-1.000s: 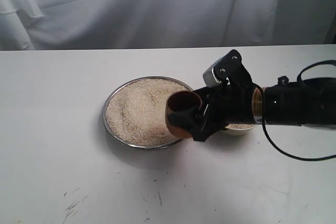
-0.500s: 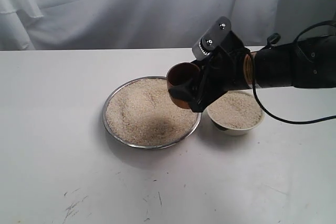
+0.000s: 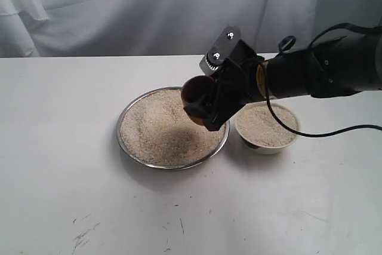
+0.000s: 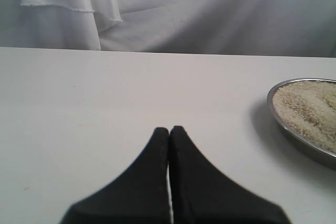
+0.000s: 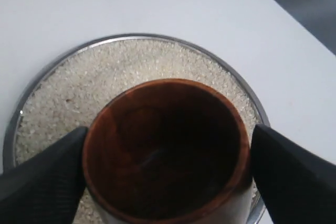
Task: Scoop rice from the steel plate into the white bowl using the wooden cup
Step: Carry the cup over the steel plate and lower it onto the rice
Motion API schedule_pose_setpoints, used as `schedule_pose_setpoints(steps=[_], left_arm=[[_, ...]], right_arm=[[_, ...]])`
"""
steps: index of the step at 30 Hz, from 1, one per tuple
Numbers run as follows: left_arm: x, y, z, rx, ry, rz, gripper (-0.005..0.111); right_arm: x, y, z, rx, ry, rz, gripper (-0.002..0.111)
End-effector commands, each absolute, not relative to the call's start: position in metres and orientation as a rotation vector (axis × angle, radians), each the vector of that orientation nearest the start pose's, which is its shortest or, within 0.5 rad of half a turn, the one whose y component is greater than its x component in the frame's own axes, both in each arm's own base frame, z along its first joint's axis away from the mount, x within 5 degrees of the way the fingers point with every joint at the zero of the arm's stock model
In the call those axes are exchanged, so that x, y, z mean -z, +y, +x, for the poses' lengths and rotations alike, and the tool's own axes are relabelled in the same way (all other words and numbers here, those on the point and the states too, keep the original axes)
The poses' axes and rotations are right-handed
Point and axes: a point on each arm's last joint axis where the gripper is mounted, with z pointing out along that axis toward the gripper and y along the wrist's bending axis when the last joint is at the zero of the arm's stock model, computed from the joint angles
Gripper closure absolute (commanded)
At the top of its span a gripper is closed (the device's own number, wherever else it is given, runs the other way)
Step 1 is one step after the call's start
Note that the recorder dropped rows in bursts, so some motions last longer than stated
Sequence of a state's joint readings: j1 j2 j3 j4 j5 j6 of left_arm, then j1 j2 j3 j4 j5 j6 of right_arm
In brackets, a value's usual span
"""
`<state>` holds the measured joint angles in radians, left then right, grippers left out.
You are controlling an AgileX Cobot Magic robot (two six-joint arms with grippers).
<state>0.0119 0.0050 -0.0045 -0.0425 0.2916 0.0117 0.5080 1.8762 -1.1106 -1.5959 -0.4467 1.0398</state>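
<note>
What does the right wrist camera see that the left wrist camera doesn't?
Only the right wrist view shows the wooden cup, gripped between the right jaws, its inside dark and seemingly empty. Only the left wrist view shows the left jaws pressed shut with nothing between them, and the white curtain behind. Both show the steel plate, the rice in it and the white table. The left wrist view catches just one edge of the plate.

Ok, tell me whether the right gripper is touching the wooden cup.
Touching. Right wrist view shows the right gripper pressed against both sides of the wooden cup.
</note>
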Motion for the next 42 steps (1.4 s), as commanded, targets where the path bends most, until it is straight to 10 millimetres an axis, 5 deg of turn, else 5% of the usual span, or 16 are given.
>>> schedule_pose_setpoints(steps=[1, 13, 27, 31, 38, 42], left_arm=[[-0.187, -0.001, 0.055, 0.027, 1.768, -0.03, 0.107], [-0.187, -0.001, 0.055, 0.027, 1.768, -0.03, 0.107], [-0.187, -0.001, 0.055, 0.027, 1.768, -0.03, 0.107], [-0.187, -0.001, 0.055, 0.027, 1.768, -0.03, 0.107], [-0.187, -0.001, 0.055, 0.027, 1.768, -0.03, 0.107], [-0.187, -0.001, 0.055, 0.027, 1.768, -0.03, 0.107]], right_arm=[[-0.186, 0.235, 0.333, -0.454, 1.756, -1.366, 0.108], [-0.191, 0.255, 0.337, -0.268, 1.738, -1.391, 0.108], [-0.185, 0.251, 0.336, -0.263, 1.823, -1.311, 0.107], [-0.185, 0.254, 0.333, -0.316, 1.813, -1.333, 0.091], [-0.185, 0.255, 0.332, -0.347, 1.822, -1.327, 0.039], [-0.186, 0.252, 0.336, -0.309, 1.861, -1.252, 0.03]])
